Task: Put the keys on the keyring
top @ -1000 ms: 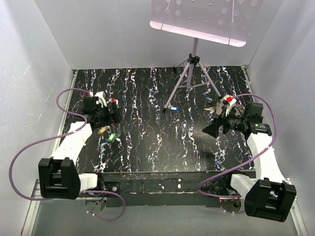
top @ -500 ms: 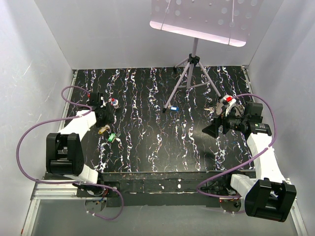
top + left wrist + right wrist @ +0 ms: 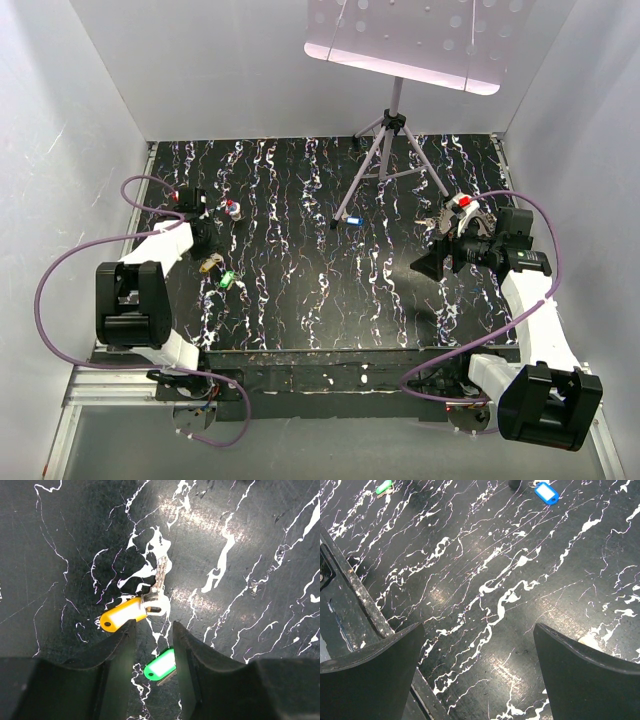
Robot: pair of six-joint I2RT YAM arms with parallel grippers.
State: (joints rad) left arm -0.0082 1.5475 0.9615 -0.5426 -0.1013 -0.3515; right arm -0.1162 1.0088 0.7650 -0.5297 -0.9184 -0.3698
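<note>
The left claw (image 3: 153, 629), wide a second ago, now stands narrowed to a slim empty gap just short of the yellow key (image 3: 121, 619), with the green key (image 3: 160, 665) just nearer, so a pinch looks imminent; the right claw (image 3: 477, 627) hangs wide, far from the yellow key.

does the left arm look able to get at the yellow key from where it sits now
Probably yes. The yellow key lies flat on the table just ahead of the left gripper, nothing over it. The green key sits close by, seen through the gripper's narrow gap, so it may get nudged.
</note>
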